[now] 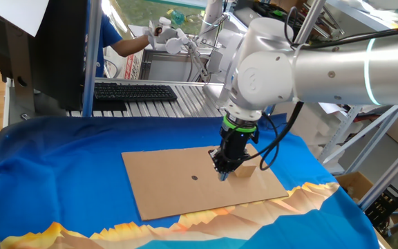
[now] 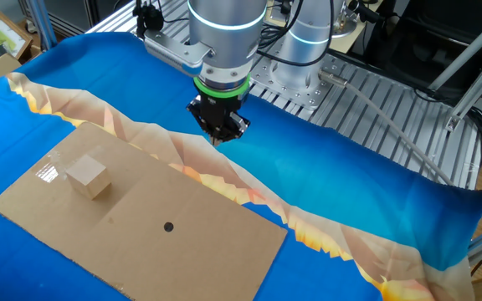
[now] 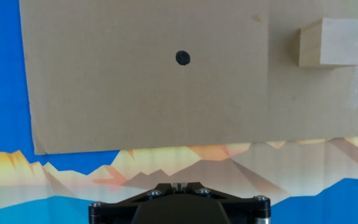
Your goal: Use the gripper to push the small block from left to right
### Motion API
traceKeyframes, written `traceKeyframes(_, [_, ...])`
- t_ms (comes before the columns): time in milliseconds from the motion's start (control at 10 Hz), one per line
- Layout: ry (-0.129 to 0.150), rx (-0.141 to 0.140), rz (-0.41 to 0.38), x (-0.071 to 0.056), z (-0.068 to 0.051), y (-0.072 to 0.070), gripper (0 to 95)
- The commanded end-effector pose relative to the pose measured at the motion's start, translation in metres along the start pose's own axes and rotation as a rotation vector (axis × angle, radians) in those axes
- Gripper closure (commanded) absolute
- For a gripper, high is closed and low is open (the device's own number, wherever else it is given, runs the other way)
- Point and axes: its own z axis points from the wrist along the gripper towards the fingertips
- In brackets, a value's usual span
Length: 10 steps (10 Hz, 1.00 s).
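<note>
The small tan wooden block (image 2: pixel 88 177) sits on the flat cardboard sheet (image 2: pixel 141 242) near its left end in this fixed view. In the hand view the block (image 3: pixel 331 42) is at the upper right. In the other fixed view the block (image 1: pixel 249 170) is partly hidden behind the gripper. The gripper (image 2: pixel 218 134), black with a green ring above it, hangs above the patterned cloth just off the cardboard's long edge, apart from the block. Its fingers come together to a narrow point and hold nothing. The gripper's base (image 3: pixel 179 190) and closed fingers show in the hand view.
A black dot (image 3: pixel 183 58) marks the middle of the cardboard. A blue cloth with an orange mountain print (image 2: pixel 333 176) covers the table. A keyboard (image 1: pixel 133 91) and a monitor stand behind the table, and a metal rail bed (image 2: pixel 392 92) lies beside the arm's base.
</note>
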Motion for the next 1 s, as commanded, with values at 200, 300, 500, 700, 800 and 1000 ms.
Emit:
traceKeyframes(200, [-0.062, 0.002, -0.088, -0.004, 0.003, -0.032, 95.0])
traceKeyframes(300, [-0.064, 0.011, -0.105, -0.012, 0.000, -0.034, 95.0])
traceKeyframes(500, [-0.059, 0.011, -0.146, -0.029, -0.008, -0.049, 95.0])
traceKeyframes(700, [-0.045, -0.004, -0.211, -0.052, -0.017, -0.076, 95.0])
traceKeyframes(800, [-0.054, -0.018, -0.196, -0.055, -0.017, -0.080, 95.0])
traceKeyframes(1000, [-0.054, -0.015, -0.175, -0.054, -0.015, -0.079, 95.0])
